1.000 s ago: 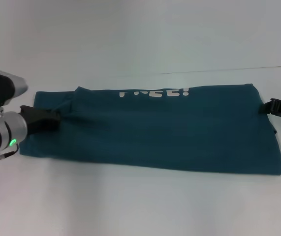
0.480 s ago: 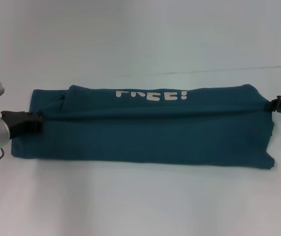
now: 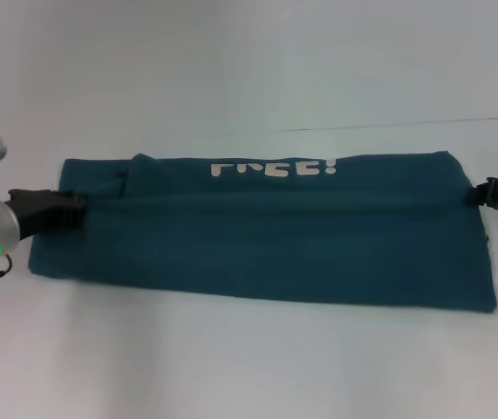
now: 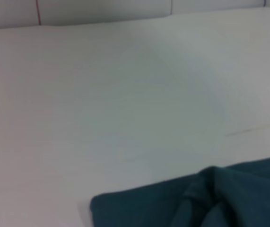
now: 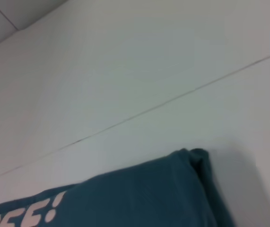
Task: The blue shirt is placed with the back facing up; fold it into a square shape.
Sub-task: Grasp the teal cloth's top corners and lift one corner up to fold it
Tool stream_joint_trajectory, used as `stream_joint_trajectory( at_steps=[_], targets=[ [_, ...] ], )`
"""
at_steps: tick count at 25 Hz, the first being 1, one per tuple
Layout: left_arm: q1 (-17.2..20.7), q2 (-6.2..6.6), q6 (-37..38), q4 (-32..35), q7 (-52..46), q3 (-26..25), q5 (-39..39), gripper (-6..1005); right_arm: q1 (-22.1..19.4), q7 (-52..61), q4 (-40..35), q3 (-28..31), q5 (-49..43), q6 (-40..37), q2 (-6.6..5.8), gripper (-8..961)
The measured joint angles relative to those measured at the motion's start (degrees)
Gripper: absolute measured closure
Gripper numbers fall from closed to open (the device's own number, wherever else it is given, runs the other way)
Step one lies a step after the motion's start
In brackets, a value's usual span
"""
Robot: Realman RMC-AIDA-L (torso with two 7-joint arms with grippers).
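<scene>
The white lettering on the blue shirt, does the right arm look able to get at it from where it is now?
Probably yes. The lettering lies exposed along the far edge of the blue shirt, with nothing over it. But the right gripper is at the shirt's right edge, seemingly pinching fabric, so it would likely need to let go first.

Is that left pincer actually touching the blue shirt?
Touching. In the head view the left pincer meets the blue shirt at its left end, fabric bunched there.

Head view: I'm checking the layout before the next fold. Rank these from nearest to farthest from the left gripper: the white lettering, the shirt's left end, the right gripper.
1. The left end of the blue shirt, right at the left gripper.
2. The white lettering, mid-shirt along the far edge.
3. The right gripper, at the shirt's opposite end.
</scene>
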Motion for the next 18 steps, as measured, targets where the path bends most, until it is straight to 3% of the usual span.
stream_joint_trajectory(
  at_steps=[5, 13, 17, 18],
  targets=[
    [1.0, 0.05, 1.2, 3.7, -4.2, -0.6, -0.1, 835, -0.8, -0.5, -1.7, 0.0, 0.4, -2.0, -0.07, 893],
    [-0.1, -0.02, -1.9, 3.8, -5.6, 0.2, -2.0, 503, -1.6, -0.1, -3.5, 0.1, 2.6, -2.7, -0.17, 676],
    [-1.7, -0.08, -5.2, 1.4, -5.7, 0.8, -3.4, 309, -1.3, 0.2, -3.5, 0.1, 2.7, -2.5, -0.35, 476],
    [-2.2, -0.09, -6.3, 0.5, -5.7, 0.8, -3.7, 309, -1.3, 0.2, -3.5, 0.1, 2.7, -2.5, -0.35, 426]
  ],
)
